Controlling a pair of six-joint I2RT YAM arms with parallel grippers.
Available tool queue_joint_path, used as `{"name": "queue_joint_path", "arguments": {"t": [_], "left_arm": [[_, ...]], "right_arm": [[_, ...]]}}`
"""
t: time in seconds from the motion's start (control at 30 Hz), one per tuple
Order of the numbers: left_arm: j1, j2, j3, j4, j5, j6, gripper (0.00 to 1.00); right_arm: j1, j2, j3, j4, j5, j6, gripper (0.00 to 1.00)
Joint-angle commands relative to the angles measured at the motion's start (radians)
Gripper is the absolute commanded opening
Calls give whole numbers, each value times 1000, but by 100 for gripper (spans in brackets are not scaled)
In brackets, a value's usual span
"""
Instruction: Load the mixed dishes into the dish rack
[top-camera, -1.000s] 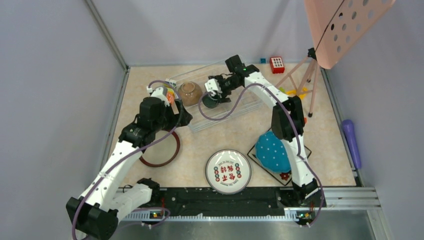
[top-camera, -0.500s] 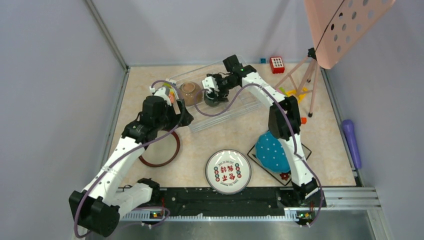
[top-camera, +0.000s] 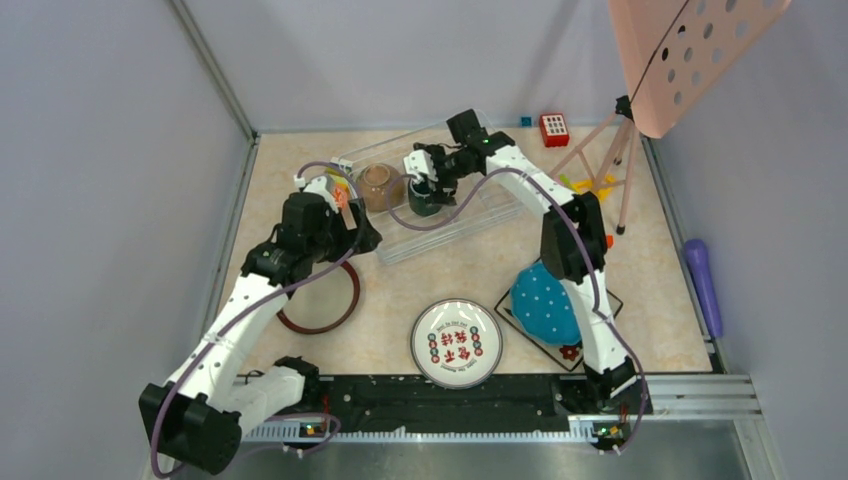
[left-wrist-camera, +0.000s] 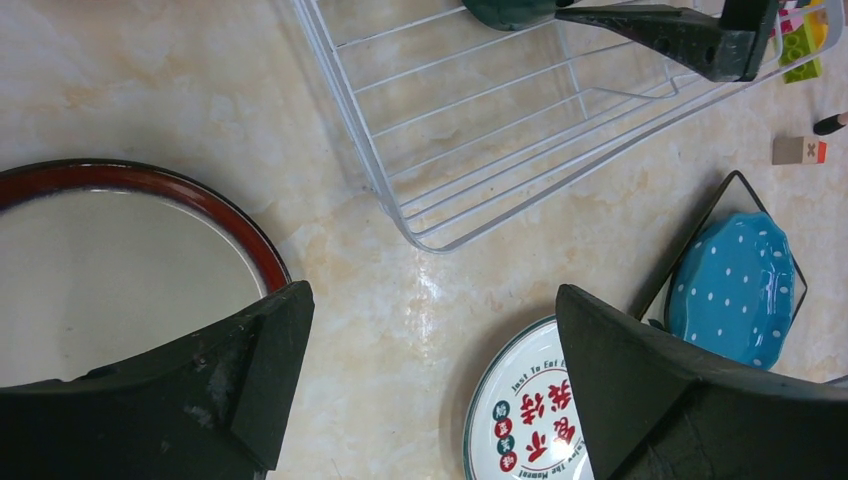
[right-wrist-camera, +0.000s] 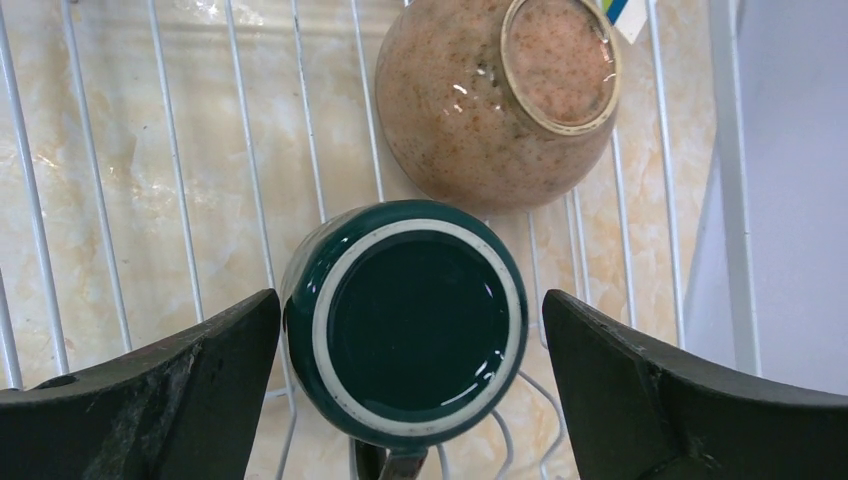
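Green mug (right-wrist-camera: 405, 320) upside-down in rack (top-camera: 480, 205)

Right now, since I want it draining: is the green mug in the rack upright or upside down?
Upside down: the dark green mug shows its base ring upward, inside the dish rack.

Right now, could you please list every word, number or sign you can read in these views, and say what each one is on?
"Just To Eat F", rest hidden: rim of the white plate.
Red characters on that plate: too blurred to read.
"x": small wooden block.
Keys of the red keypad toy: too small to read.
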Motion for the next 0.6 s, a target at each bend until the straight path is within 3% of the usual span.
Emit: {"name": "queue_joint_path", "arguments": {"t": [0.0,0.17,0.33,0.47,0.57], "left_arm": [[11,-35,25,-18,-6,-5,96],[16,-49,19,-27,-9,-14,96],[51,-38,24,-53,-26,-50,96],[92,-40,2,-61,-25,-88,95],[127,-55,-28,-59,-29,-111,93]], "right_arm": [[10,-117,-12,24,-11,18,99],[10,-159,-51,36,-23,28,99],[20,-292,-205,194,-47,74,99],[42,-464,-466,579,15,360,99],[44,-579,-638,925,139,801,99]]}}
